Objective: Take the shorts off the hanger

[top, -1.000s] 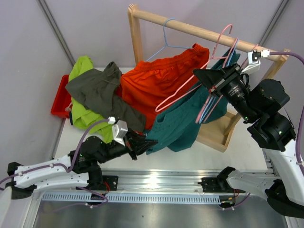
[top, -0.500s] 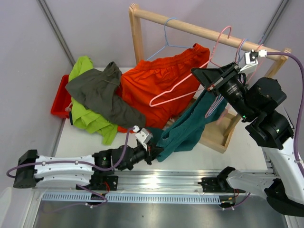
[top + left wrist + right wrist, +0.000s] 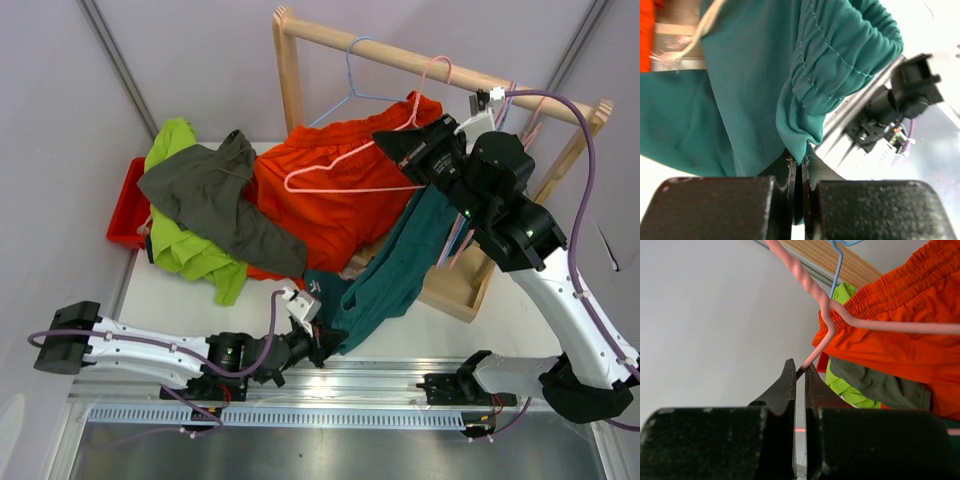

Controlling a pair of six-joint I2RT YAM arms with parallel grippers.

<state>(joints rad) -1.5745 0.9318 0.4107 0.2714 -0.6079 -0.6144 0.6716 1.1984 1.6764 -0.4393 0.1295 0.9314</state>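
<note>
The teal shorts [image 3: 400, 265] hang stretched from under my right arm down to the table's near edge. My left gripper [image 3: 325, 345] is shut on their waistband, which shows between its fingertips in the left wrist view [image 3: 797, 157]. My right gripper [image 3: 385, 142] is shut on a bare pink hanger [image 3: 345, 170], held up over the orange shorts [image 3: 320, 205]; the right wrist view shows its wire [image 3: 825, 315] pinched at the tips [image 3: 800, 368]. Dark grey shorts [image 3: 205, 200] and lime green shorts [image 3: 185, 250] lie piled at the left. Navy shorts are out of view.
A wooden rack [image 3: 380, 55] stands at the back with a blue hanger [image 3: 350, 80] on its rail and more hangers [image 3: 452, 240] by my right arm. A red bin [image 3: 125, 205] sits under the pile at the left. The rack's base [image 3: 455, 290] is on the right.
My left gripper has pulled the teal shorts down toward the near edge. My right gripper has swung the pink hanger left, clear of the teal shorts.
</note>
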